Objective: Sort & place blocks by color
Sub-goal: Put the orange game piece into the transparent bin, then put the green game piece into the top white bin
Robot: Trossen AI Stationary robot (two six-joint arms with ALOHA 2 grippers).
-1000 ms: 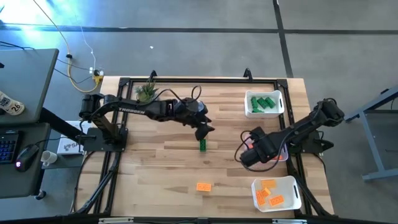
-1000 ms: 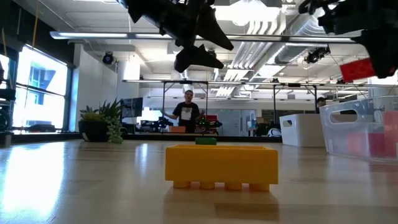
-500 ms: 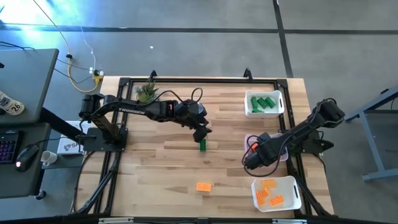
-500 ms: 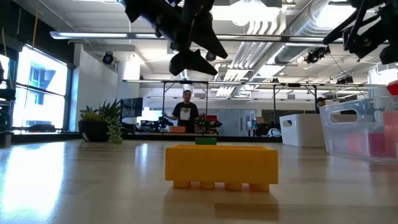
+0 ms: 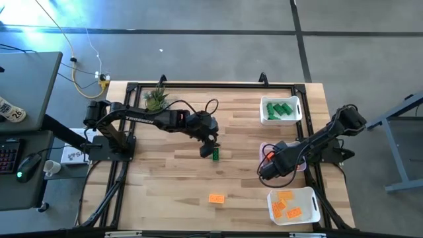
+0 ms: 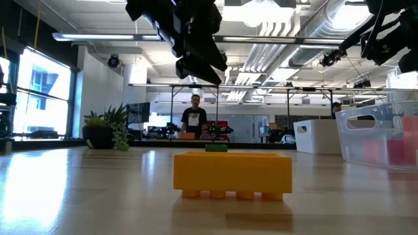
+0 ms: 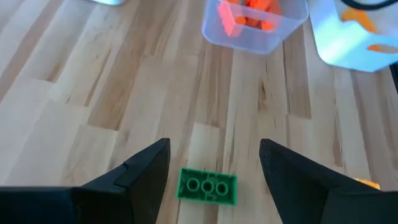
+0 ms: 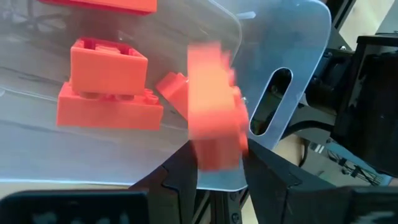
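A green block [image 5: 215,154] [image 7: 207,186] lies flat on the wooden table, studs down. My left gripper [image 5: 207,148] [image 7: 214,158] hangs open well above it, touching nothing. My right gripper [image 5: 269,169] [image 8: 219,171] points down over the clear bin [image 8: 283,37] [image 5: 265,147]. A blurred red-orange block [image 8: 214,118] stands between its fingertips, above other red-orange blocks [image 8: 106,87] in the bin. A yellow-orange block [image 5: 216,198] [image 6: 232,173] lies alone near the table's front edge. My right gripper has the red-orange block's lower end [image 8: 217,155] between its two fingertips, which point down into the clear bin. The block is smeared while the fingers [image 8: 180,174] are sharp. Whether the fingers touch it I cannot tell.
A white bin [image 5: 297,120] of green blocks stands at the far right. Another white bin [image 5: 310,194] of yellow-orange blocks stands at the near right. A small potted plant [image 5: 155,98] is at the far left. Bare wood lies between the arms.
My right gripper has carried the red-orange block toward the table's right edge and down over the clear bin; the block has left the low view. My left gripper has rolled about its own axis and shifted slightly toward the near edge, over the green block, which has not moved.
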